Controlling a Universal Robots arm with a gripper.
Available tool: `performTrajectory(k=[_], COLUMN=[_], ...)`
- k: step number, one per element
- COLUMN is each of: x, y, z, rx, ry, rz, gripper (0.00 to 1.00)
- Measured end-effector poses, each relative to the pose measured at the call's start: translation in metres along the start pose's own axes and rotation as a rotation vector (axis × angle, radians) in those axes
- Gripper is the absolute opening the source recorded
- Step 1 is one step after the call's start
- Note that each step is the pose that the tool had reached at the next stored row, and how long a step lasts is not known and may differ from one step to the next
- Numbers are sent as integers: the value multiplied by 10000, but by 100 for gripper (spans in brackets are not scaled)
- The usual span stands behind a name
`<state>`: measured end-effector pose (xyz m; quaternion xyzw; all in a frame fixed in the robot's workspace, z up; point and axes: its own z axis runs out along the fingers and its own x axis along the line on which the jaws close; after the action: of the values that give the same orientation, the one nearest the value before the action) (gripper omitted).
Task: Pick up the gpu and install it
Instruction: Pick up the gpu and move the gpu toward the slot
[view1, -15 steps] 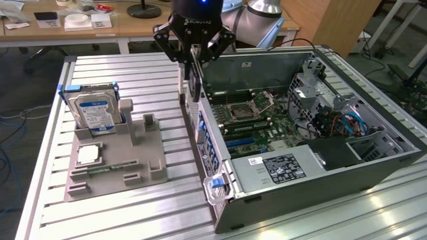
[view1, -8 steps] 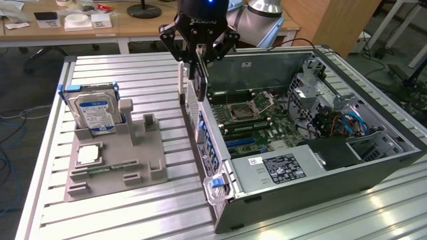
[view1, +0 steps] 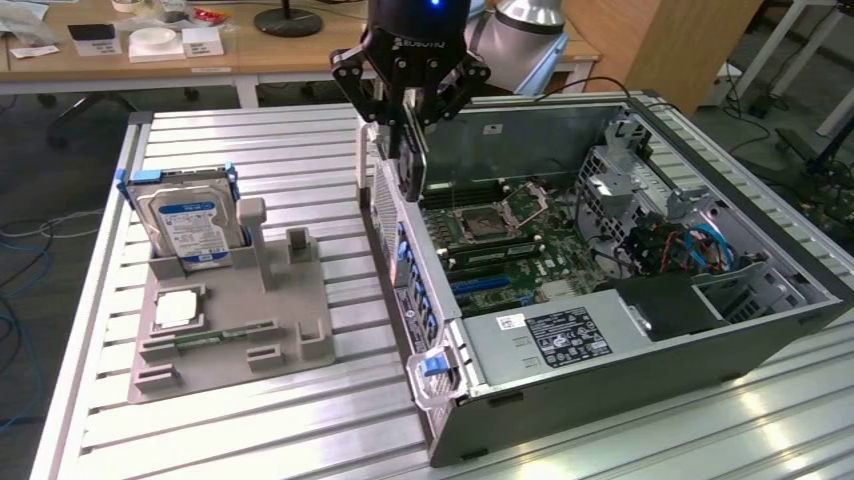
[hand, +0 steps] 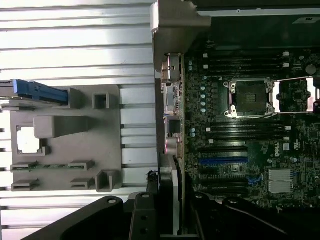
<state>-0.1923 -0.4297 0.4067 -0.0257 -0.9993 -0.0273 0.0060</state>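
Observation:
My gripper (view1: 411, 125) hangs above the rear wall of the open computer case (view1: 747, 330), shut on the gpu (view1: 408, 165). The gpu is a thin card that hangs upright below the fingers, dark and seen edge-on. It is above the case's rear edge, next to the motherboard (view1: 501, 225). In the wrist view the gpu (hand: 168, 190) shows as a narrow pale strip between the black fingers (hand: 145, 220), in line with the case's rear wall. The blue expansion slot (hand: 223, 161) lies on the board just inside that wall.
A grey fixture tray (view1: 227, 350) lies on the slatted table at the exterior view's left. It carries an upright hard drive (view1: 187, 225), a square chip (view1: 176, 308) and a memory stick (view1: 214, 338). Inside the case are a power supply (view1: 561, 335) and cables (view1: 687, 250).

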Motion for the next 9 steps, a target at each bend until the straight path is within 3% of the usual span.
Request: performTrajectory(k=[9], x=[-107], y=[6], z=[0], rx=[0], ry=[1], rz=[-1], gripper=[28])
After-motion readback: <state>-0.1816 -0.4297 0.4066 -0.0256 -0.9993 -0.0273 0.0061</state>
